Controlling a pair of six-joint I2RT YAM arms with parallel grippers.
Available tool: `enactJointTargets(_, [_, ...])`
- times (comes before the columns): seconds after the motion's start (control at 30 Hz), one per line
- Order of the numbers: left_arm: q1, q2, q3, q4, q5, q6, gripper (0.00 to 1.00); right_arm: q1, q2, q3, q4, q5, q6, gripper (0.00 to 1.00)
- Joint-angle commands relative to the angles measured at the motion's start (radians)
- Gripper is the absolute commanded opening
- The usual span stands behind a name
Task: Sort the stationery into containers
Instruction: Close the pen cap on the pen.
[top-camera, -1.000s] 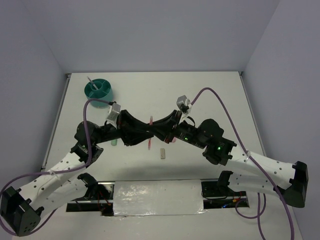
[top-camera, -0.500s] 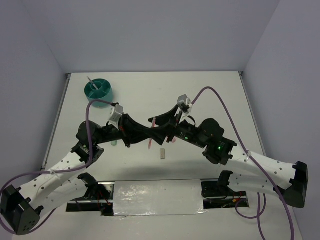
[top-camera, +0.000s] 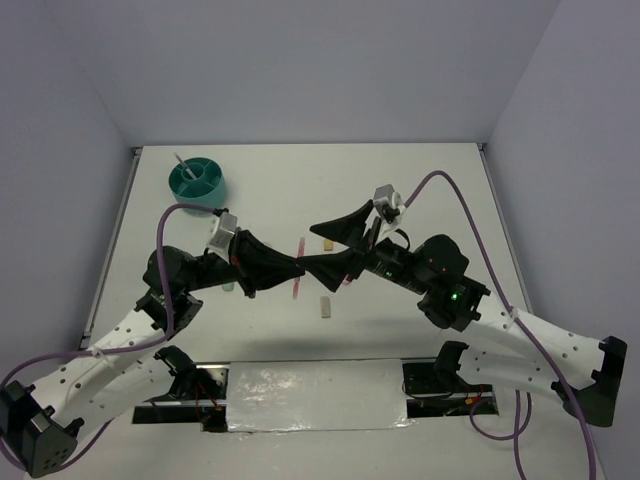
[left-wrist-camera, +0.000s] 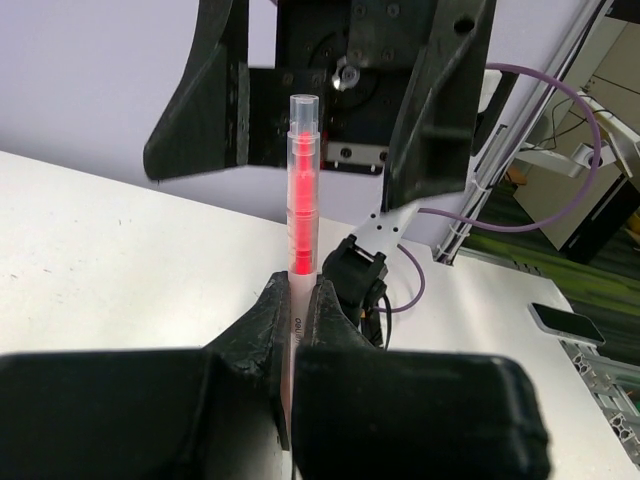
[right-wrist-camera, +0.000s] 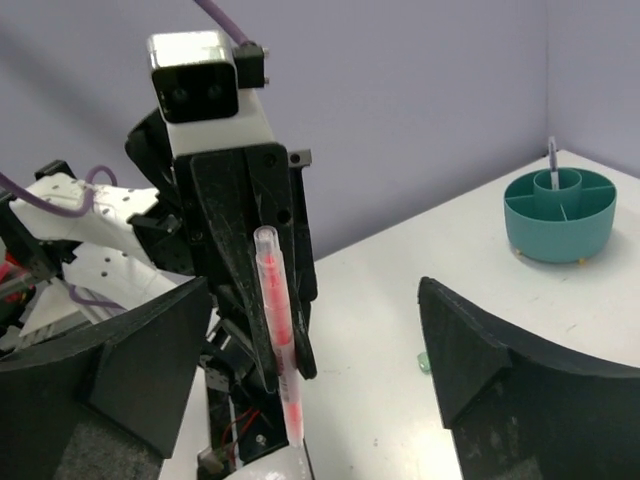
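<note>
Pink pen (left-wrist-camera: 300, 200), clamped in left gripper (left-wrist-camera: 297, 303)

We see our left tool (left-wrist-camera: 297, 300) pinched on a pink pen (left-wrist-camera: 301, 200), pen upright above its fingers, right tool (left-wrist-camera: 305, 150) behind the pen, jaws spread wide either side, white bench (left-wrist-camera: 100, 250) left of the pen, purple cable (left-wrist-camera: 560, 150) right of it

Top external camera: high over the 6 o'clock edge of the table (top-camera: 420, 190), looking down toward 12 o'clock. Wrist cameras: close range, facing each other, both framing the pink pen (left-wrist-camera: 300, 190).
</note>
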Motion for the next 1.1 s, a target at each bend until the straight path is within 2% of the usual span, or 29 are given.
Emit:
enactJointTargets(0.0, [-0.004, -0.004, 0.0, 0.053, 0.014, 0.023, 0.0, -0.017, -0.014, 0.083, -0.026, -0.044, -0.037, 0.89])
enactJointTargets(0.03, [-0.004, -0.004, -0.002, 0.051, 0.014, 0.026, 0.0, -0.02, -0.006, 0.101, -0.049, -0.047, -0.038, 0.81])
enactJointTargets(0.2, [-0.006, -0.005, -0.002, 0.04, 0.008, 0.032, 0.0, -0.02, 0.014, 0.1, -0.03, -0.084, -0.031, 0.63])
enactJointTargets(0.3, [-0.006, 0.007, 0.001, 0.033, 0.006, 0.035, 0.0, -0.02, 0.021, 0.105, -0.022, -0.101, -0.028, 0.35])
enactJointTargets(0.33, [-0.004, 0.009, 0.001, 0.03, 0.005, 0.037, 0.0, -0.02, 0.026, 0.108, -0.022, -0.105, -0.028, 0.28])
enactJointTargets(0.37, [-0.004, 0.012, 0.0, 0.03, 0.006, 0.037, 0.0, -0.02, 0.029, 0.109, -0.022, -0.108, -0.028, 0.28])
enactJointTargets(0.5, [-0.006, 0.012, -0.005, 0.034, 0.005, 0.035, 0.0, -0.02, 0.04, 0.117, -0.02, -0.108, -0.026, 0.43])
enactJointTargets(0.6, [-0.006, 0.013, -0.003, 0.028, 0.005, 0.037, 0.0, -0.018, 0.047, 0.117, -0.01, -0.112, -0.021, 0.43])
enactJointTargets(0.7, [-0.004, 0.016, 0.0, 0.025, 0.003, 0.041, 0.0, -0.02, 0.05, 0.118, -0.006, -0.108, -0.02, 0.31])
enactJointTargets(0.73, [-0.006, 0.015, -0.002, 0.02, 0.003, 0.043, 0.0, -0.02, 0.05, 0.12, -0.008, -0.101, -0.021, 0.14])
enactJointTargets(0.8, [-0.006, 0.015, -0.002, 0.016, 0.002, 0.044, 0.0, -0.02, 0.049, 0.12, -0.014, -0.096, -0.02, 0.0])
enactJointTargets(1.07, [-0.004, -0.027, 0.047, 0.014, -0.043, 0.046, 0.0, -0.02, 0.078, -0.027, 0.084, -0.113, 0.008, 0.0])
